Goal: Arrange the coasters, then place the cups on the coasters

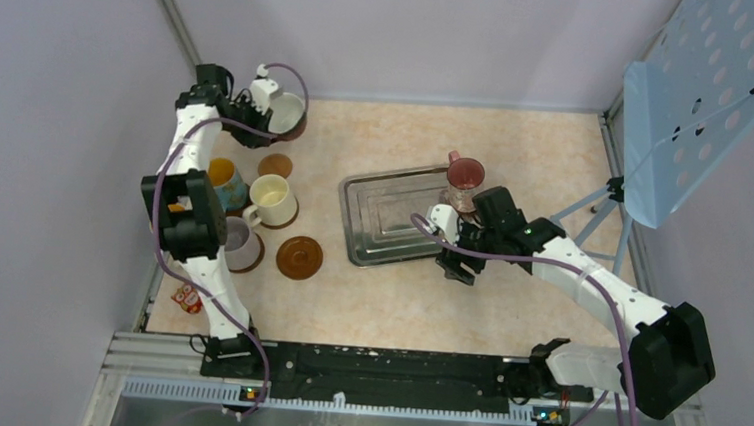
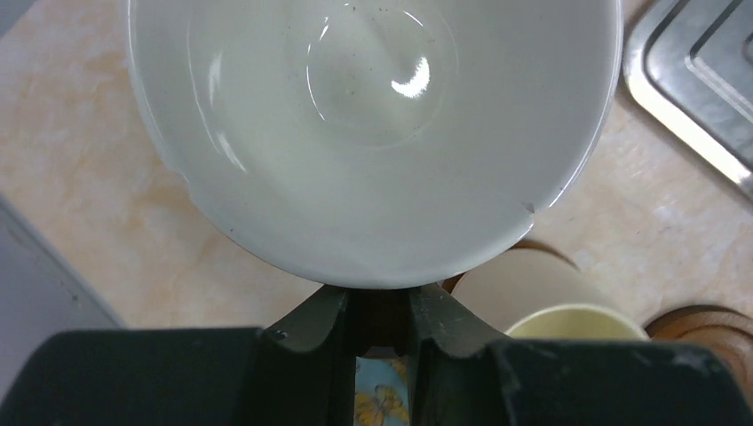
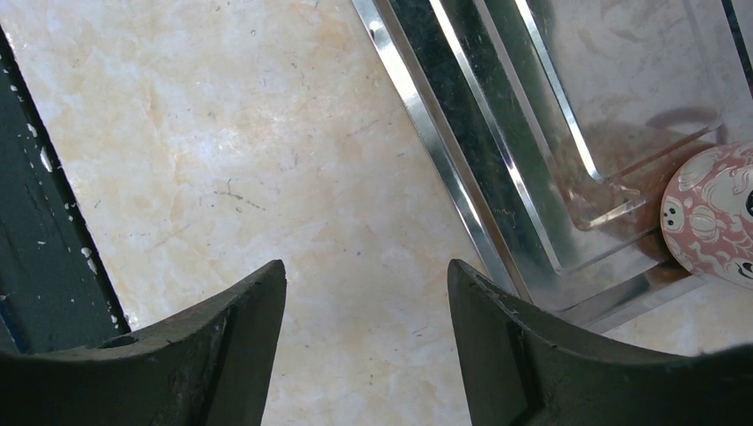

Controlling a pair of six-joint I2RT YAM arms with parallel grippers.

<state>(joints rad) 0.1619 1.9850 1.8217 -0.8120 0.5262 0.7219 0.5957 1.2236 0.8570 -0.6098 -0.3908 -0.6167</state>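
Your left claw (image 2: 380, 321) is in the upper left of the top view, against the white-lined mug (image 1: 286, 112). Its fingers (image 2: 321, 324) stand close together, and a dark part of the mug just under the rim sits between them. They pinch it. A brown edge shows at that mug's lower right, but you cannot tell whether it is a coaster.

Just below that mug lies the upper coaster (image 1: 275, 165), bare. Below it the blue mug (image 1: 223, 176) and the cream mug (image 1: 272, 201) stand side by side, the blue one partly hidden by your left arm. Lower still, the lilac mug (image 1: 239, 241) stands on the third coaster (image 1: 257, 262). The lower coaster (image 1: 299, 258) lies bare just to its right.

The tray (image 1: 382, 223) lies at centre frame, with the pink mug (image 1: 465, 173) at its upper right corner.

Your right claw (image 3: 366, 337) hangs over the bare table (image 1: 417, 306), just off the tray's lower right edge. It is spread wide and holds nothing.
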